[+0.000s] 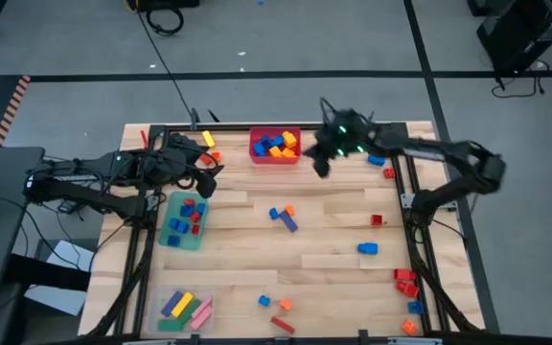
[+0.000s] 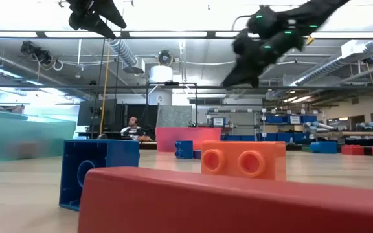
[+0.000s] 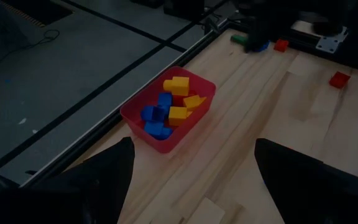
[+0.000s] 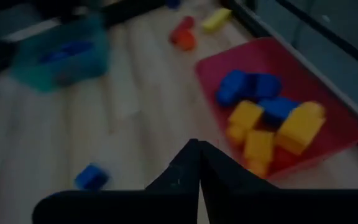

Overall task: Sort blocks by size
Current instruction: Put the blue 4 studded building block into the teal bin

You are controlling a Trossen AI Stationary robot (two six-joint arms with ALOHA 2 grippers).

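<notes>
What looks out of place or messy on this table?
Many blocks lie loose outside the bins: a cluster at the table's right edge, a few mid-table, and one yellow block near the far left corner. Nothing looks damaged, but some loose blocks are tipped on their sides.

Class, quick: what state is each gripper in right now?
Left gripper: open, holding nothing.
Right gripper: closed, fingers together, nothing between them.

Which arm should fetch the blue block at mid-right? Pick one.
Right, probably. The right gripper hangs shut and empty beside the red bin, on the blue block's side. The left gripper waits open over the table's far-left part, farther off.
</notes>
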